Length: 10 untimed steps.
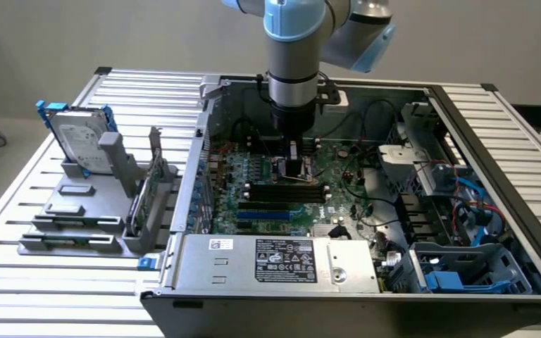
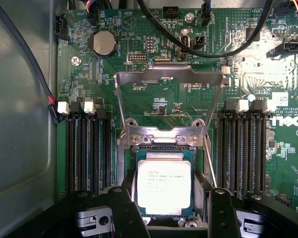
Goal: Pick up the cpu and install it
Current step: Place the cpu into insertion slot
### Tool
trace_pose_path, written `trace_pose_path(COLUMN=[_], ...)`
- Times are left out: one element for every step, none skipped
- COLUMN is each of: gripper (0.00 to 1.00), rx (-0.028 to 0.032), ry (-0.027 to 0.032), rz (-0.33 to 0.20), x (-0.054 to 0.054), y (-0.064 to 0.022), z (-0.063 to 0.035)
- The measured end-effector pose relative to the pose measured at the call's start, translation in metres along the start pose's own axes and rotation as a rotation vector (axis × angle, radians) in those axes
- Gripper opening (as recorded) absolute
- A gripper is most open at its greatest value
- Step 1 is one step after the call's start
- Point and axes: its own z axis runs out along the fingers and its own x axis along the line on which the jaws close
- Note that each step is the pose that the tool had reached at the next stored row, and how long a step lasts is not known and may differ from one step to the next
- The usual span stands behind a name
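Observation:
The cpu (image 2: pixel 164 181), a small square chip with a dull silver top and a green rim, sits level right over the motherboard socket (image 2: pixel 161 145). My gripper (image 2: pixel 166 210) is shut on it, a black finger (image 2: pixel 123 208) against one side and the other finger (image 2: pixel 217 208) against the opposite side. Whether the chip rests in the socket or hovers just above it I cannot tell. The socket's metal load plate (image 2: pixel 169 77) is swung open, away from the chip. In the exterior view my gripper (image 1: pixel 296 165) reaches straight down into the open computer case (image 1: pixel 496 162) over the motherboard (image 1: pixel 251 190).
Black memory slots (image 2: pixel 87 148) and more slots (image 2: pixel 248 148) flank the socket. Black cables (image 2: pixel 213 49) arc over the board. A power supply (image 1: pixel 284 260) lies at the case front. A hard drive (image 1: pixel 78 141) with blue brackets stands in a grey holder at the exterior view's left.

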Motion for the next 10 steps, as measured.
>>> trace_pose_path(gripper=[0.55,0.55,0.55,0.55,0.55,0.56,0.56,0.56,0.62,0.62], rx=[0.0,0.0,0.0,0.0,0.0,-0.0005,-0.0012,-0.001,-0.0005,-0.0001], ry=[0.0,0.0001,0.0001,0.0002,0.0004,0.0019,0.0029,0.0018,0.0009,0.0002], rz=[0.0,0.0,0.0,0.0,0.0,0.0,0.0,0.0,0.0,0.0], x=[0.0,0.0,0.0,0.0,0.0,0.0003,0.0005,0.0004,0.0002,0.0], y=[0.0,0.0,0.0,0.0,0.0,0.0,0.0001,0.0001,0.0,0.0], z=[0.0,0.0,0.0,0.0001,0.0001,0.0005,0.0008,0.0007,0.0003,0.0001])
